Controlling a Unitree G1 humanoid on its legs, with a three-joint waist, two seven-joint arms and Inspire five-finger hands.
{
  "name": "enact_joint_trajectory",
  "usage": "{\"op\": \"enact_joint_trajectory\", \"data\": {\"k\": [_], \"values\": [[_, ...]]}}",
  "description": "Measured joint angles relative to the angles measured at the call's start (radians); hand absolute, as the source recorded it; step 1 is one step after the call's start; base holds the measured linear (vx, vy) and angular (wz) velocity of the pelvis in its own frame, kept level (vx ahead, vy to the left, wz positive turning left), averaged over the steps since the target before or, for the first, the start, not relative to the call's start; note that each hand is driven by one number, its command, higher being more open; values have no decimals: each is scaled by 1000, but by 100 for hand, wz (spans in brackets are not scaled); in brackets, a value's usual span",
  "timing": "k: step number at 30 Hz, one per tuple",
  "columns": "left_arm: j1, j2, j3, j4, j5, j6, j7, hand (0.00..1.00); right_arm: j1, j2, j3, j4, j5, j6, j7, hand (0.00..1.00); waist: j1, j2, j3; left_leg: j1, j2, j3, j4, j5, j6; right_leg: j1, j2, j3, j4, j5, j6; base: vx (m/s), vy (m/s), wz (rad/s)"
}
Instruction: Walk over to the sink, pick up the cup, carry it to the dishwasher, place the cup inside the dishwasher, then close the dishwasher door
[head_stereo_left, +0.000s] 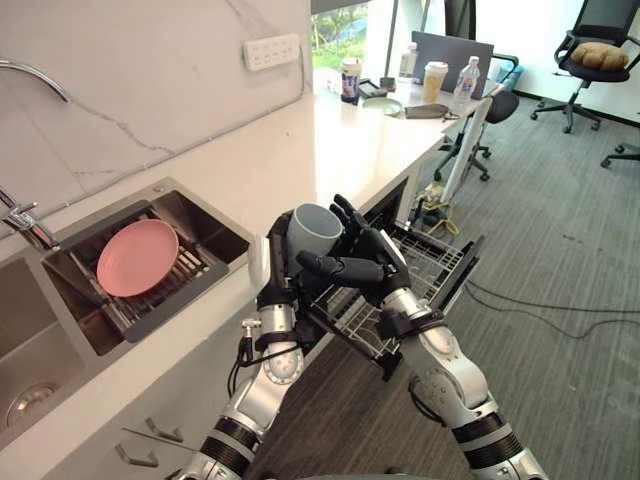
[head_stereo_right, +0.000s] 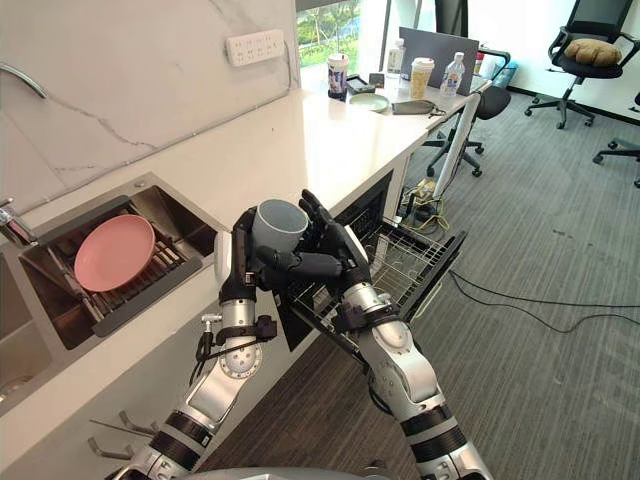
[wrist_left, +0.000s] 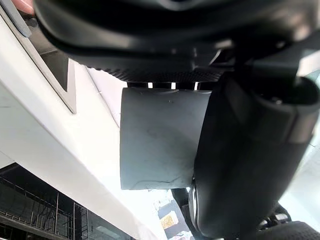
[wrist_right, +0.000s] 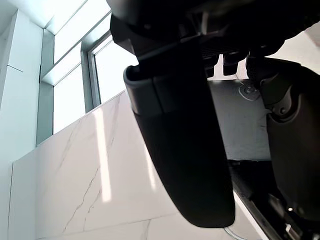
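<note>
Cup (head_stereo_left: 318, 232) in the dark fingers (head_stereo_left: 350, 215) is plain matte grey, no print. Left of the fingers, the plate (head_stereo_left: 137, 257) is solid pink. Countertop (head_stereo_left: 300, 150) past them is glossy white, the wall (head_stereo_left: 150, 90) white marble with thin grey veins. Carpet (head_stereo_left: 560, 250) off to their right, dull grey.
</note>
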Motion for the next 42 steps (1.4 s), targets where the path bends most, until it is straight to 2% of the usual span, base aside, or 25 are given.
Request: {"op": "enact_joint_trajectory", "data": {"k": [8, 9, 18, 22, 27, 31, 32, 35, 38, 42], "values": [[-6, -1, -9, 9, -6, 2, -2, 0, -19, -4, 20, 4, 1, 11, -49, 100, 1, 3, -15, 0, 0, -3, -1, 6, 2, 1, 0, -1, 0, 5, -2, 0, 0, 0], [-8, -1, -10, 9, -12, 2, -2, 0, -26, -4, 26, 6, 1, 11, -64, 0, 1, 3, -15, 0, 0, -4, -1, 8, 2, 1, 0, -3, 0, 5, -3, -23, 3, 4], [-18, -5, -43, 8, -44, 9, 2, 0, -39, 13, 26, 34, -18, -2, -158, 0, -1, 5, -18, -1, 0, -12, -1, 14, 1, 0, 0, -11, -2, 7, -6, -7, 1, 1], [-19, -15, -43, 7, -64, 8, -14, 0, -54, 11, 24, 59, -37, -15, -164, 0, -1, 7, -23, -7, 0, -18, -2, 16, 1, 1, 0, -19, -7, 8, -7, 12, 0, 4], [-19, -15, -41, 7, -64, 9, -14, 0, -54, 15, 26, 68, -37, -29, -162, 0, 0, 23, -36, -13, 0, -36, -2, 19, 1, 11, 0, -37, -14, 9, -8, 16, -3, 10], [-21, -15, -41, 7, -64, 14, -19, 0, -54, 19, 26, 80, -37, -42, -161, 0, -2, 23, -36, -18, 0, -54, -2, 26, 2, 16, 0, -54, -14, 9, -9, -16, -1, 13], [-22, -14, -41, 7, -64, 14, -19, 100, -54, 23, 26, 85, -38, -48, -161, 0, -1, 23, -36, -18, 0, -56, -2, 27, 1, 17, 0, -55, -14, 9, -9, -32, 1, 7], [-23, -13, -44, 3, -73, 14, -26, 100, -54, 27, 27, 94, -38, -61, -168, 0, 1, 23, -36, -19, -1, -57, -6, 28, 2, 17, 0, -56, -14, 9, -10, -10, 1, 1], [-23, -8, -79, -25, -83, 12, -50, 100, -55, 29, 23, 103, -43, -84, -229, 0, 2, 22, -36, -22, -3, -60, -6, 30, 2, 16, -3, -60, -14, 8, -12, -2, 2, 2], [-26, -8, -139, -37, -92, -9, -98, 100, -66, 35, 3, 124, -130, -111, -330, 0, 1, 22, -36, -26, -3, -62, -6, 31, 2, 16, -3, -63, -17, 10, -11, 2, 0, 1]]}}
